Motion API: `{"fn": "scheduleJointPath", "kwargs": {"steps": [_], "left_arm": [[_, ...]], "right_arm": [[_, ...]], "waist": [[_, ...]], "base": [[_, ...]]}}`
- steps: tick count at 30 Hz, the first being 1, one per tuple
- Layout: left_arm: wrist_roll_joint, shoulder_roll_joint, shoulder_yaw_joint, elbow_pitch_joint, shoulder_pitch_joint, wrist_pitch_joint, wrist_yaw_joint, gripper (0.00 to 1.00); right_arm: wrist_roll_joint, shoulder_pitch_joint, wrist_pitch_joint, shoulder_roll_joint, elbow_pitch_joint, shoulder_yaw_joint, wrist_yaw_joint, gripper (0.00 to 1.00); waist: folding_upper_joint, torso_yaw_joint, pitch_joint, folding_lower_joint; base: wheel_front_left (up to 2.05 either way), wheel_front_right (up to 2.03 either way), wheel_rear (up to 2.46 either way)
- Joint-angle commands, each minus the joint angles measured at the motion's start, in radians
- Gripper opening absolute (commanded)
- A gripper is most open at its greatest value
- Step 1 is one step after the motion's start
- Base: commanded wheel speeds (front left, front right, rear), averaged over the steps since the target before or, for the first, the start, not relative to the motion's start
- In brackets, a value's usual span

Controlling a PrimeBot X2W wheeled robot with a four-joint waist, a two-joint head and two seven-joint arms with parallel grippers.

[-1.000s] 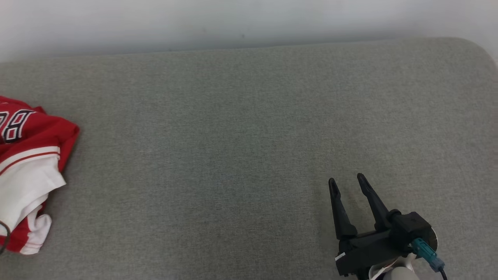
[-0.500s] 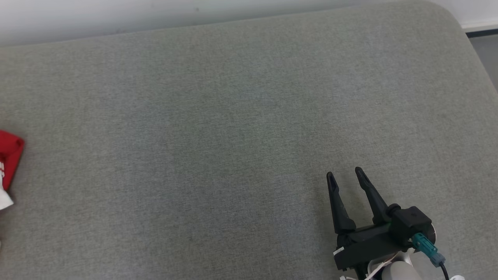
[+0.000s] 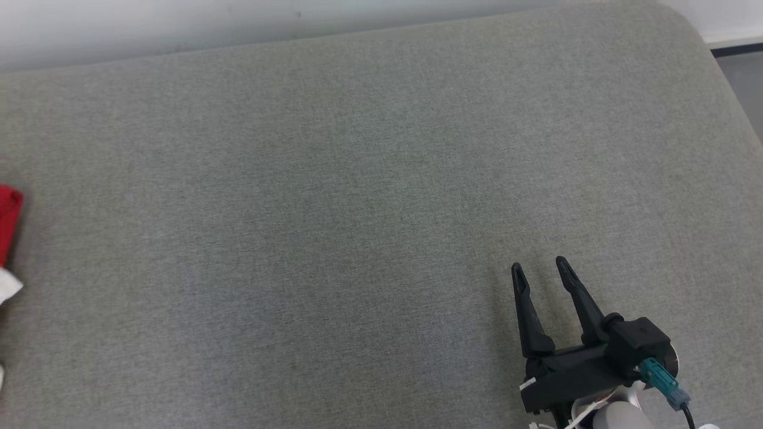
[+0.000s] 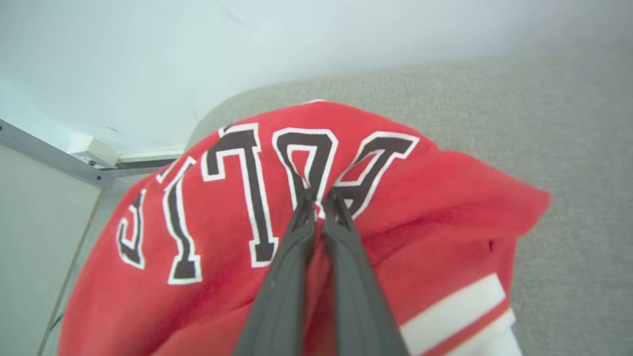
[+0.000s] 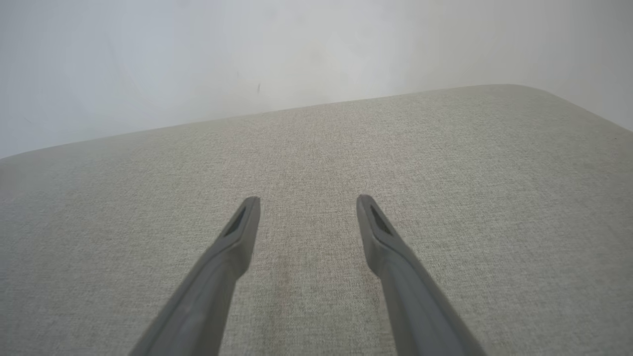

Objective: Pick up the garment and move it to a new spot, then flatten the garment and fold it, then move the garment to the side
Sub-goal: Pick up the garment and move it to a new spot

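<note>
Grey woven cushion [image 3: 357, 179] stretched wide under a pale wall [image 3: 179, 24]. Bunched at its far left lay the garment [image 4: 435, 198], a soft red jersey with black-and-white letters and white trim. The left gripper [image 4: 320, 198] was pressed together, pinching a fold of it. The right gripper [image 3: 541, 269], spread and empty, stood well apart to the right.
</note>
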Motion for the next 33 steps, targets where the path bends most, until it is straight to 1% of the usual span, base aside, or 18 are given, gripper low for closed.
{"fn": "scheduleJointPath", "kwargs": {"steps": [1, 8, 13, 17, 23, 30, 33], "left_arm": [[0.011, 0.006, 0.001, -0.003, -0.015, -0.02, 0.005, 0.0], [0.045, -0.007, -0.014, -0.026, -0.101, -0.191, 0.004, 0.0], [0.08, -0.012, -0.028, -0.077, -0.152, -0.261, 0.008, 0.0], [0.092, -0.009, -0.034, -0.151, -0.2, -0.286, 0.006, 0.0], [0.09, -0.026, -0.044, -0.297, -0.245, -0.295, 0.002, 0.0], [0.077, -0.056, -0.054, -0.484, -0.236, -0.265, 0.029, 0.0], [0.063, -0.084, -0.062, -0.561, -0.21, -0.25, 0.045, 0.0]], "right_arm": [[-0.006, 0.007, -0.001, 0.001, 0.0, -0.001, 0.003, 1.0], [-0.01, 0.028, -0.001, 0.0, 0.01, -0.007, 0.003, 1.0], [-0.003, 0.041, -0.001, 0.001, 0.018, -0.009, 0.003, 1.0], [0.006, 0.051, -0.001, 0.0, 0.025, -0.005, 0.003, 1.0], [0.022, 0.065, -0.001, 0.0, 0.029, -0.001, 0.003, 1.0], [0.036, 0.07, -0.001, 0.0, 0.026, 0.005, 0.003, 1.0], [0.036, 0.083, -0.001, 0.0, 0.026, -0.003, 0.003, 1.0]], "waist": [[-0.0002, 0.016, -0.015, -0.0001], [-0.0002, 0.075, -0.063, -0.0001], [-0.0002, 0.102, -0.099, -0.0001], [-0.0002, 0.103, -0.124, -0.0001], [-0.0002, 0.069, -0.147, -0.0001], [-0.0002, -0.019, -0.159, -0.0001], [-0.0002, -0.06, -0.164, -0.0001]], "base": [[0.0, 0.0, 0.0], [0.0, 0.0, 0.0], [0.0, 0.0, 0.0], [0.0, 0.0, 0.0], [0.0, 0.0, 0.0], [0.0, 0.0, 0.0], [0.0, 0.0, 0.0]]}}
